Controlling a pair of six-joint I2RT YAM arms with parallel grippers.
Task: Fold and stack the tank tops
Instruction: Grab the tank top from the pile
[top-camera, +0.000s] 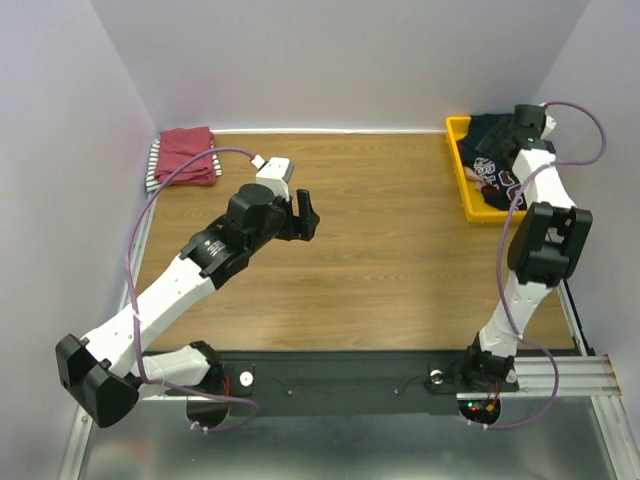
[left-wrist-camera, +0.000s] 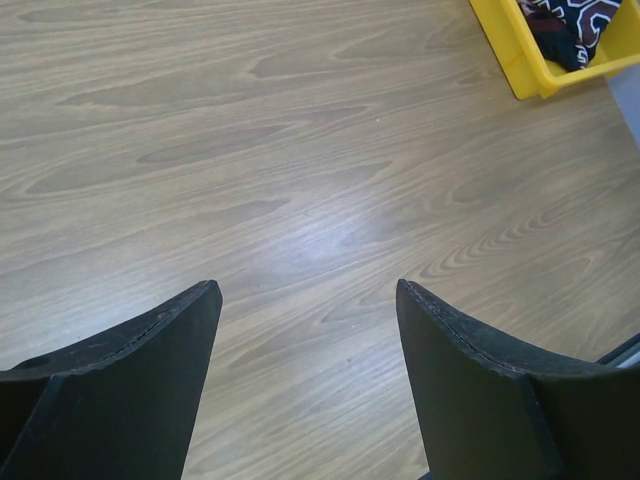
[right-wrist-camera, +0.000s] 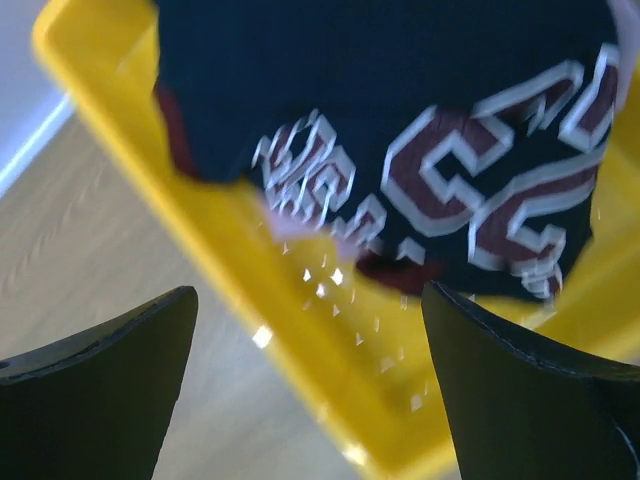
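- Left claw (left-wrist-camera: 308, 285) stood open, both dark curved fingers (left-wrist-camera: 150, 350) spread wide with nothing between them.
- It hung over the bare brown wood-grain surface (top-camera: 380, 270), left of the middle, well apart from every garment.
- Right claw (right-wrist-camera: 310, 295) was also open and held nothing, with its fingers wide apart at the bottom of the right wrist view.
- Large navy jersey tank top with maroon-and-white lettering (right-wrist-camera: 380, 90) lay bunched in the yellow plastic tray (top-camera: 462, 170) at the far right corner of the surface.
- The jersey sat ahead of the right claw's fingertips, centred on the gap between them. No contact was visible, and the right wrist view was blurred.
- The tray's near wall (right-wrist-camera: 230, 250) ran diagonally under the right claw. The finger on the left of that view was over wood and the other was over the tray.
- Folded dark-red cloth tank top (top-camera: 188, 155) lay in the far left corner of the surface.
- It rested on a black-and-white striped top (top-camera: 153, 165), of which only the left and right edges showed.
- That pile was beyond the left claw and to its left, apart from it.
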